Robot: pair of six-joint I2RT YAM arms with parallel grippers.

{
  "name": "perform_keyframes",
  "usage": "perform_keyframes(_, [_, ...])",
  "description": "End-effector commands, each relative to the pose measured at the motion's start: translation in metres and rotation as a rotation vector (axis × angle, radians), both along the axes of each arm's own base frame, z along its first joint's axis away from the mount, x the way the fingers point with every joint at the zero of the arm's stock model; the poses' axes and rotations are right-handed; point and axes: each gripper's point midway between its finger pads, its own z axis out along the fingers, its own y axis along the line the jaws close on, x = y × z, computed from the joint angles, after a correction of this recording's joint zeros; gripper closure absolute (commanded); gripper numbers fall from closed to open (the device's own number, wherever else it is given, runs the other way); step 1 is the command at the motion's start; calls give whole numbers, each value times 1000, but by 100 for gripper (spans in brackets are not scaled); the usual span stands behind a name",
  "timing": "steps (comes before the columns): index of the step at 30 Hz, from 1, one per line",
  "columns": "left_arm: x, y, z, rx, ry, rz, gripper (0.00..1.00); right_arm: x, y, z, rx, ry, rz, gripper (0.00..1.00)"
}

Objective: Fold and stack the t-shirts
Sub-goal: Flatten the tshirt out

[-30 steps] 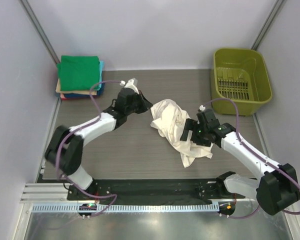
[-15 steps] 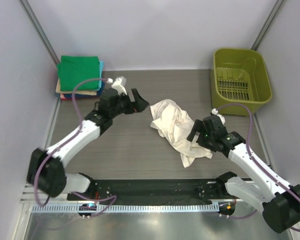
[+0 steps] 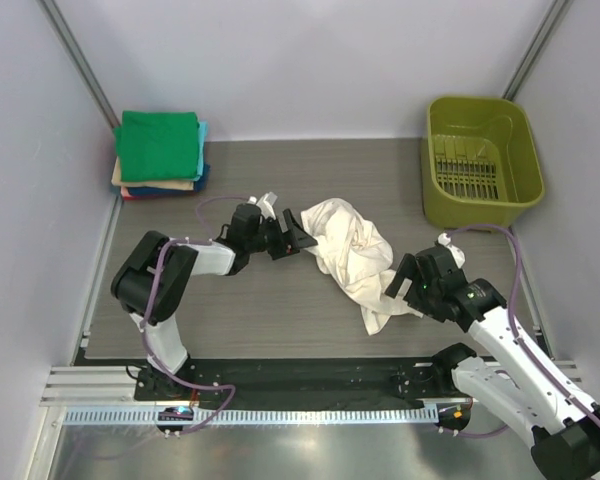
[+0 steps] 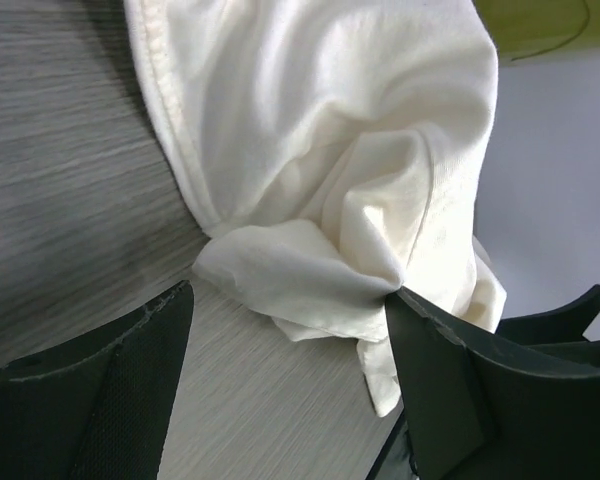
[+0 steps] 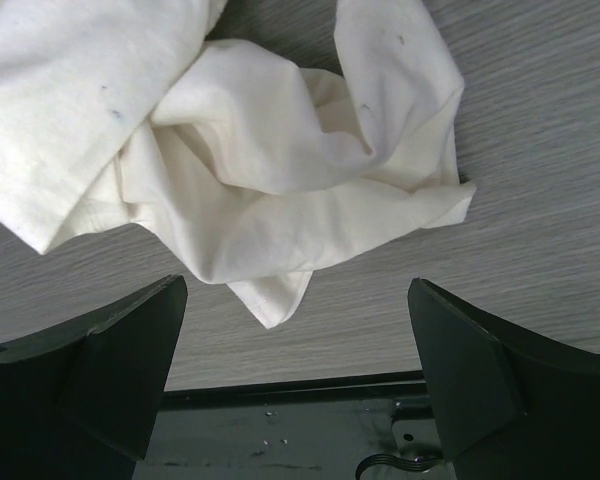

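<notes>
The cream t-shirt [image 3: 352,255] lay crumpled in a loose heap near the middle of the bench [image 3: 240,310], unfolded, with one long tail of cloth trailing toward the near edge. At the back left corner sat the stack of folded t-shirts [image 3: 160,150] – a green one on top, with edges of light blue, tan, red and dark blue showing beneath it. The stack was well apart from the cream shirt.

The left arm [image 3: 195,258] reached low across the bench, and the left jaws stood open right at the heap's left edge. From the left wrist camera a bunched fold of the cream cloth [image 4: 300,275] lay in the gap between the two dark fingers [image 4: 110,400]. Its tip just met the inner face of the finger on the right of that view, but nothing was clamped.

The right arm [image 3: 510,345] came in from the near right side, and the right jaws were spread wide – beside the shirt's near right edge. In the right wrist view the fingers [image 5: 90,370] framed a pointed corner of the cloth [image 5: 275,300], which lay ahead of them on the bench and was not gripped.

An olive-green basket [image 3: 525,150] stood at the back right corner, away from both arms.
</notes>
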Motion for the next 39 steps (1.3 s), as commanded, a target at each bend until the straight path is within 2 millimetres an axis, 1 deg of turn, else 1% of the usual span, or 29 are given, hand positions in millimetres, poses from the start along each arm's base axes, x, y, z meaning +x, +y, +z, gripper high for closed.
perform_keyframes(1, [13, -19, 36, -147, -105, -32, 22, -3, -2, -4, -6, 9, -17, 0])
perform_keyframes(3, [16, -21, 32, -155, -103, -29, 25, -2, -2, -4, -7, 7, -16, 0])
perform_keyframes(6, [21, -26, 35, -180, -106, -40, 45, -1, -2, -4, -11, 6, -16, 0])
perform_keyframes(7, [23, -28, 41, -193, -116, -40, 54, -1, -3, -4, -12, 7, -19, 0])
perform_keyframes(8, [25, -28, 46, -199, -127, -37, 75, -1, -4, -6, -14, 8, -25, 0])
perform_keyframes(10, [28, -28, 60, -207, -157, -31, 100, -2, -4, -8, -6, 12, -41, 1])
perform_keyframes(12, [31, -22, 74, -171, -151, -8, 100, -8, -1, -18, 22, 33, -57, 1])
perform_keyframes(14, [47, 4, 77, -82, -145, 101, 100, -10, 0, -24, 26, 44, -60, 1])
perform_keyframes(15, [45, 24, 68, -6, -67, 167, 100, -11, -3, -27, 13, 49, -67, 1])
perform_keyframes(16, [53, 49, 90, 31, -107, 279, 100, -13, -6, -29, 1, 56, -75, 1])
perform_keyframes(17, [59, 78, 98, 66, -117, 356, 100, -13, -6, -28, 1, 52, -76, 1])
perform_keyframes(18, [53, 98, 95, 118, -85, 402, 100, -13, -7, -26, 1, 39, -81, 1])
perform_keyframes(19, [57, 127, 121, 145, -154, 495, 100, -12, -7, -26, 3, 34, -87, 1])
perform_keyframes(20, [55, 138, 126, 189, -188, 511, 100, -12, -8, -27, 2, 31, -90, 1])
perform_keyframes(21, [48, 147, 123, 235, -174, 522, 100, -12, -8, -29, 0, 36, -90, 3])
perform_keyframes(22, [47, 153, 131, 247, -193, 532, 100, -10, -7, -30, 2, 31, -90, 4])
perform_keyframes(24, [40, 154, 125, 269, -172, 518, 100, -11, -3, -37, 14, 46, -80, 6])
perform_keyframes(26, [35, 151, 116, 259, -148, 497, 100, -9, 8, -43, 62, 50, -56, 10])
perform_keyframes(27, [33, 150, 112, 255, -132, 498, 100, -8, 14, -43, 87, 48, -38, 14])
perform_keyframes(28, [32, 151, 109, 257, -123, 498, 100, -2, 23, -40, 120, 26, -22, 16])
perform_keyframes(30, [27, 152, 105, 257, -114, 498, 100, -4, 42, -37, 167, 19, 50, 20])
perform_keyframes(31, [25, 152, 105, 255, -114, 499, 100, 1, 52, -31, 187, -13, 82, 22])
perform_keyframes(33, [22, 154, 105, 257, -111, 504, 100, 6, 67, -23, 184, -38, 135, 24])
perform_keyframes(34, [21, 154, 104, 261, -110, 500, 100, 0, 82, -21, 173, -44, 200, 24])
perform_keyframes(35, [20, 155, 103, 264, -108, 502, 100, 3, 92, -14, 166, -57, 221, 24])
perform_keyframes(36, [19, 156, 102, 271, -103, 505, 100, 4, 100, -22, 126, -46, 239, 24])
perform_keyframes(37, [18, 157, 101, 278, -102, 504, 100, -4, 113, -25, 106, -32, 285, 24])
perform_keyframes(38, [17, 158, 100, 285, -97, 505, 100, -5, 123, -23, 97, -35, 304, 24])
perform_keyframes(39, [15, 159, 101, 287, -101, 506, 100, -3, 128, -33, 61, -18, 299, 24])
